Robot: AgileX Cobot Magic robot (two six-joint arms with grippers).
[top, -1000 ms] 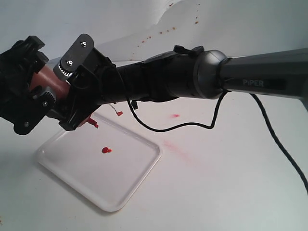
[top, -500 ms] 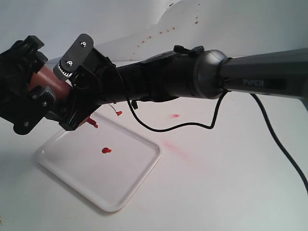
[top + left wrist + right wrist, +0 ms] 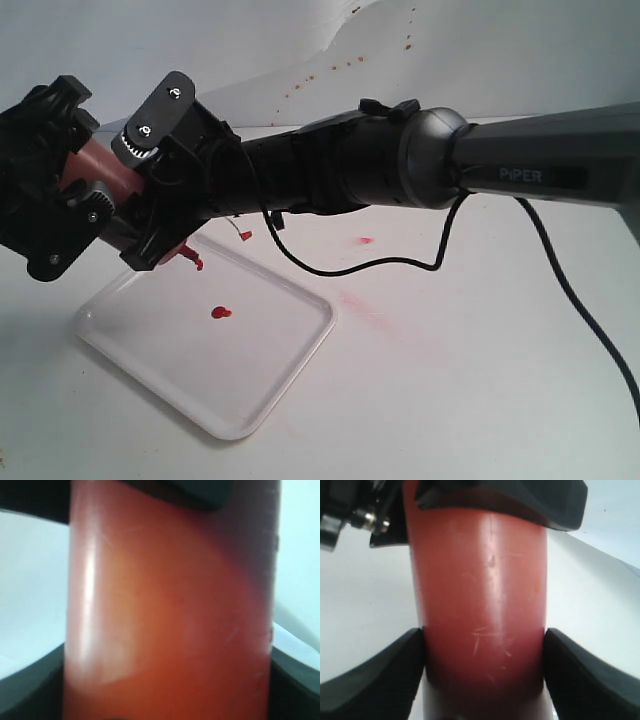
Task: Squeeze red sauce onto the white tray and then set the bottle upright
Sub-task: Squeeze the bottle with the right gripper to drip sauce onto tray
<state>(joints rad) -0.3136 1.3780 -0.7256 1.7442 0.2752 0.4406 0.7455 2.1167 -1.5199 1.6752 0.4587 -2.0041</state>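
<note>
In the upper left of the exterior view, the bottle [image 3: 97,166] hangs in the air between both arms. It is tilted, and its red nozzle [image 3: 190,258] points down toward the far part of the white tray [image 3: 160,355]. The left pincer [image 3: 80,185] comes in from the frame's left edge. The right pincer [image 3: 150,188] reaches across from the right on a long dark arm [image 3: 420,165]. Both sit so close on the bottle that only a short reddish-brown band of its body shows between them. In the left wrist view the bottle [image 3: 170,605] fills nearly the whole picture. The left pincer [image 3: 167,695] is clenched on it, with a black finger [image 3: 30,690] against each side. In the right wrist view the right pincer [image 3: 485,670] also grips the bottle [image 3: 480,595], and its pads [image 3: 380,675] press against the wall on both sides. The tray lies flat on the white table [image 3: 480,380] in the lower left of the exterior view. One small glossy blob of red sauce [image 3: 220,312] sits on it near its middle. To the right of the tray, faint pink smears [image 3: 365,241] mark the table. A row of small red specks [image 3: 325,72] dots the white backdrop at the top of the frame.
</note>
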